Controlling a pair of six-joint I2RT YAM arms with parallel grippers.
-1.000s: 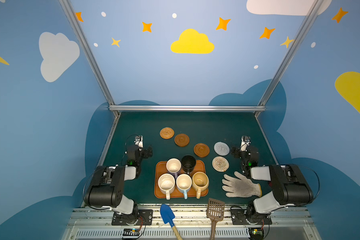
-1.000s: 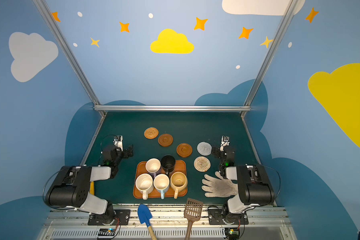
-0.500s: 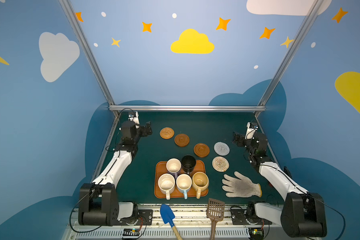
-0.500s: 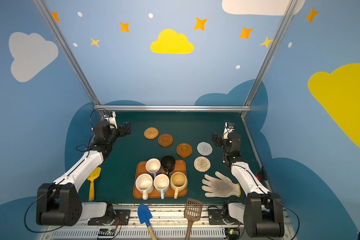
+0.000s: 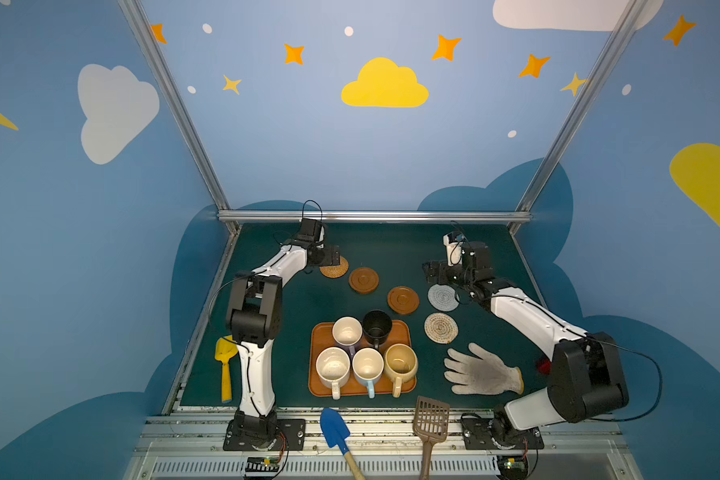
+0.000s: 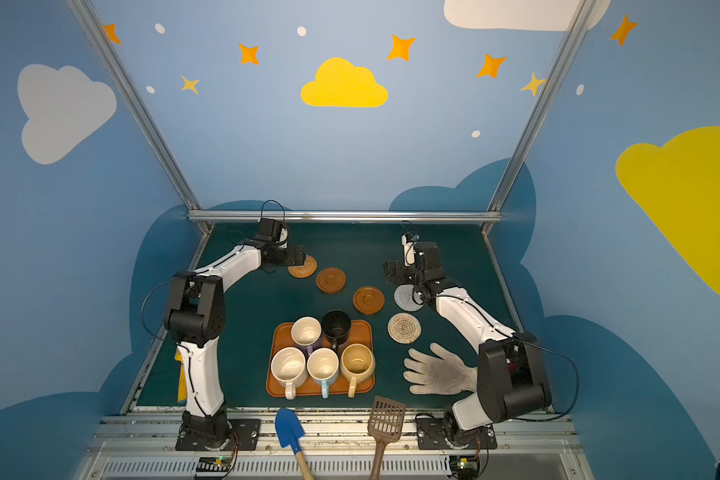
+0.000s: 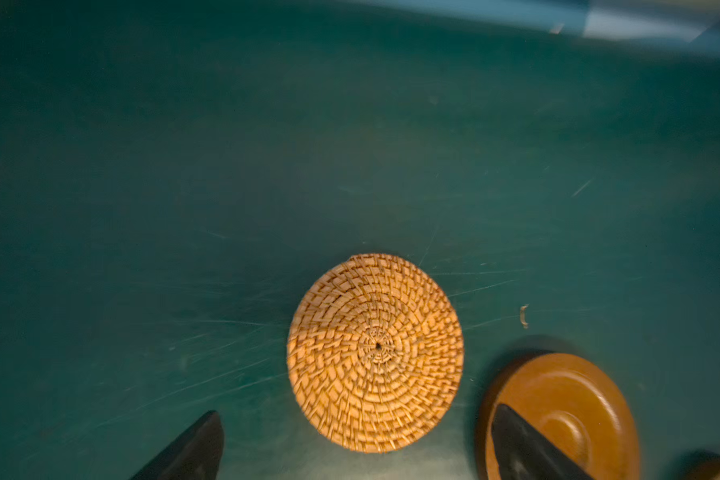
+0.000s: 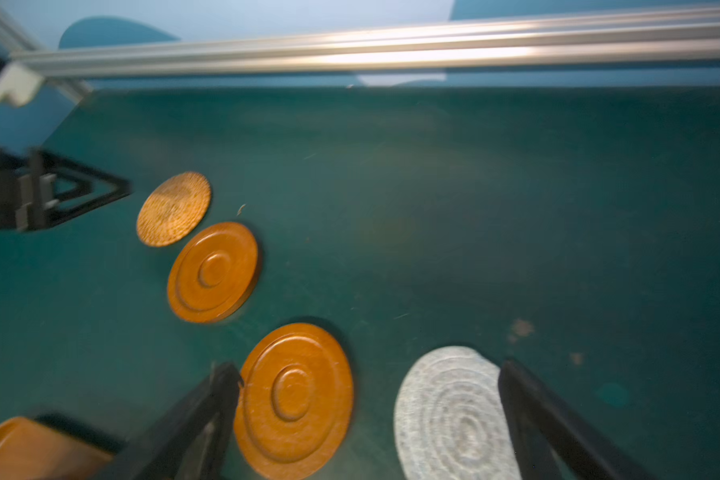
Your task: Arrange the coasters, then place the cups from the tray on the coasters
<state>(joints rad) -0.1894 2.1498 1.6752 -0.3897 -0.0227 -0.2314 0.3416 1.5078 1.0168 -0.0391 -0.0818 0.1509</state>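
On the green tabletop (image 5: 391, 249) the rattan coaster (image 7: 375, 353) lies just ahead of my left gripper (image 7: 356, 411), centred between its wide-open empty jaws; my right gripper (image 8: 368, 368), equally open and empty, is nearer the grey coaster (image 8: 445, 411).

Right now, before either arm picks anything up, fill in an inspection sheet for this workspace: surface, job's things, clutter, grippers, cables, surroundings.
Surface: dark green mat, scuffed, no spills seen.
Job's things: rattan coaster, two wooden coasters, grey rope coaster and beige rope coaster lie bare in a loose arc; five cups stand upright on the tray.
Clutter: white glove, yellow scoop, blue shovel, brown slotted scoop.
Grippers: left gripper open, empty, at the rattan coaster; right gripper open, empty, at the grey rope coaster.
Cables: black cable loops above the left wrist; none seen across the job's things.
Surroundings: blue walls with clouds and stars; aluminium frame.
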